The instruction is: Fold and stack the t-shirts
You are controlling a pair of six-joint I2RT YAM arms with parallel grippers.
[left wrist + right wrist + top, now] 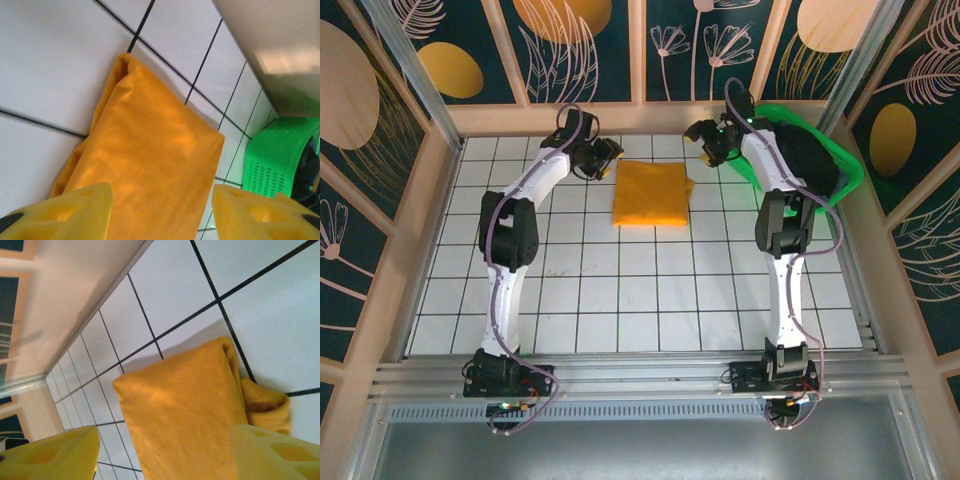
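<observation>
Left pincer (603, 157) is wide open and holds nothing; in the left wrist view its yellow fingers (75, 212) stand on either side of the folded orange-yellow t-shirt (652, 193). Right pincer (703, 140) is likewise wide open and empty. The t-shirt lies flat as a rough rectangle on the white gridded tabletop (620, 290), toward its far edge, between the two pincers. Left pincer is just beside its far left corner, right pincer near its far right corner. A green plastic basket (847, 165) sits at the far right of the tabletop, apart from the t-shirt.
</observation>
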